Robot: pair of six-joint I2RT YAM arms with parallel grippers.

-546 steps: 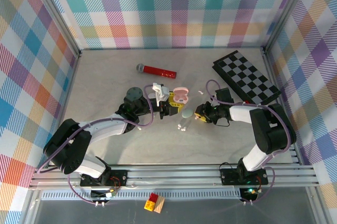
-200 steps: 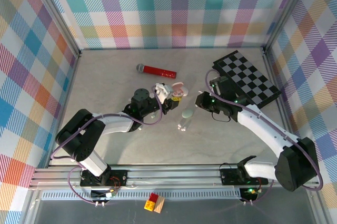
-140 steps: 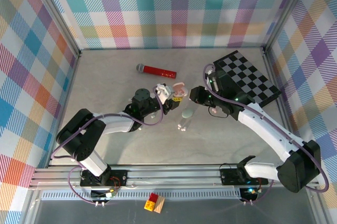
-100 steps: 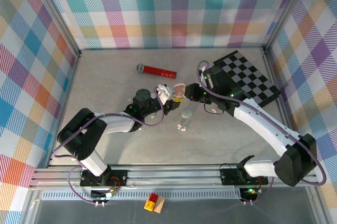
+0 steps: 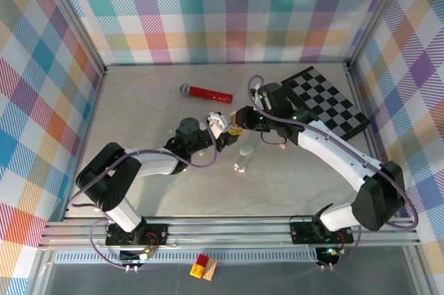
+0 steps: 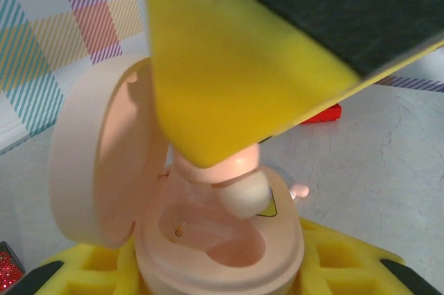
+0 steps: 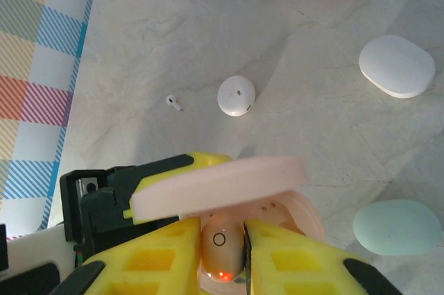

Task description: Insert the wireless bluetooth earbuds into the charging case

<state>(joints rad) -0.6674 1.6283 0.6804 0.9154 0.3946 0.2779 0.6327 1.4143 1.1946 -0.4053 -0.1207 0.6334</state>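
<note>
The pink charging case (image 6: 222,250) stands open, its lid (image 6: 97,170) tipped up to the left, and my left gripper (image 6: 218,277) is shut on its base. From above, a pink earbud (image 6: 239,187) with a white tip hangs just over the case's wells, pinched in my right gripper (image 7: 223,253). The right wrist view shows the earbud (image 7: 222,243) between the yellow fingers, under the lid (image 7: 218,184). In the top view both grippers meet mid-table, left (image 5: 223,134) and right (image 5: 241,120). A small white earbud (image 7: 173,103) and a white round piece (image 7: 236,95) lie on the table.
A pale green oval case (image 5: 247,149) and a white oval case (image 5: 240,165) lie just in front of the grippers. A red microphone (image 5: 207,92) lies behind them. A folded chessboard (image 5: 322,100) sits at the back right. Metal frame posts and checked walls bound the table.
My right arm has swung left from beside the chessboard and brought the pink earbud over the open case. The left gripper has lowered the case a little and tilted it.
</note>
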